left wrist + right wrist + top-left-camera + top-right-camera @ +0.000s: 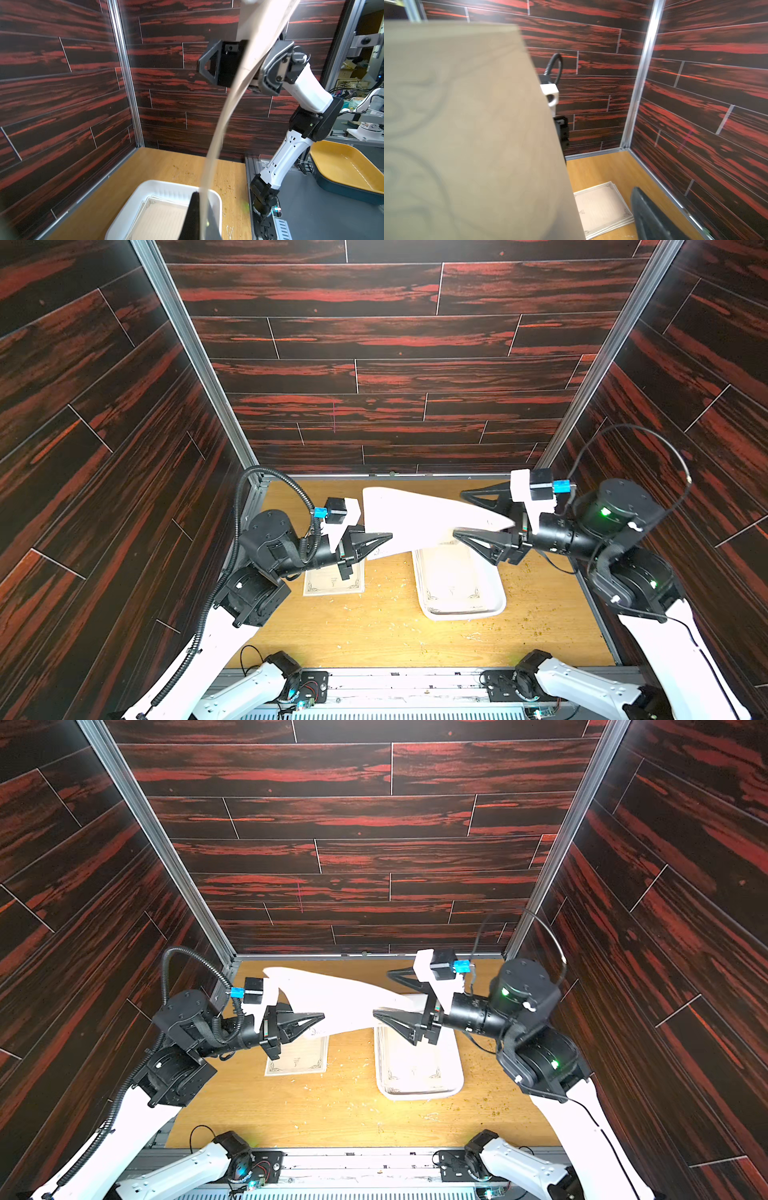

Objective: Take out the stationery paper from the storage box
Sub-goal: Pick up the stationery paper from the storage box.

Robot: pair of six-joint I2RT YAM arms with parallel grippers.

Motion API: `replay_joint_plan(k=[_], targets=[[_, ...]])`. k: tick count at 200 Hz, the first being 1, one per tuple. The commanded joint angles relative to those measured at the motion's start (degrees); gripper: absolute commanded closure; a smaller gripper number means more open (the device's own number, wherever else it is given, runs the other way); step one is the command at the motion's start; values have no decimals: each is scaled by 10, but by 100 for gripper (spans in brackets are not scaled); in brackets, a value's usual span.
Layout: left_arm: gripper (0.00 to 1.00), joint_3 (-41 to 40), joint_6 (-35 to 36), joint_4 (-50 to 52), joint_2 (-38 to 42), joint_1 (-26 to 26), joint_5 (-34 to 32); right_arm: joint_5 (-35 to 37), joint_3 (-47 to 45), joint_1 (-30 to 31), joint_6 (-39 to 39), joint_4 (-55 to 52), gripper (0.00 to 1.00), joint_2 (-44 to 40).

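The left gripper [388, 536] is pinching one corner of a sheet [415, 516] and holding it in the air above the table [374, 635]. The sheet is sagging across toward the right gripper [457, 512], whose jaws are standing wide apart around its far end, clamping nothing. Below that gripper the box [465, 615] is sitting on the table with more paper [453, 593] lying flat inside. Under the left gripper a stack [332, 587] of like sheets is resting on the table, apart from the box.
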State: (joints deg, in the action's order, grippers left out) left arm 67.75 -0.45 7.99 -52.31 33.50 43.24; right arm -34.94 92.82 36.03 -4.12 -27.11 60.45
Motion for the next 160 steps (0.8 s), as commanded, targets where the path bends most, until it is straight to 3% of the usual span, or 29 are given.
replay_joint_plan(k=[1, 52, 122, 160], targets=[[100, 19, -6, 29, -5, -10, 18, -45, 16, -11, 5, -20, 24, 14], [100, 16, -49, 88, -39, -67, 2, -92, -1, -106, 102, 53, 21, 29], [100, -16, -80, 177, -52, -181, -36, 75, 40, -110, 87, 6, 21, 68], [100, -10, -94, 239, -91, -236, -65, 89, 22, -110, 91, 8, 21, 63]])
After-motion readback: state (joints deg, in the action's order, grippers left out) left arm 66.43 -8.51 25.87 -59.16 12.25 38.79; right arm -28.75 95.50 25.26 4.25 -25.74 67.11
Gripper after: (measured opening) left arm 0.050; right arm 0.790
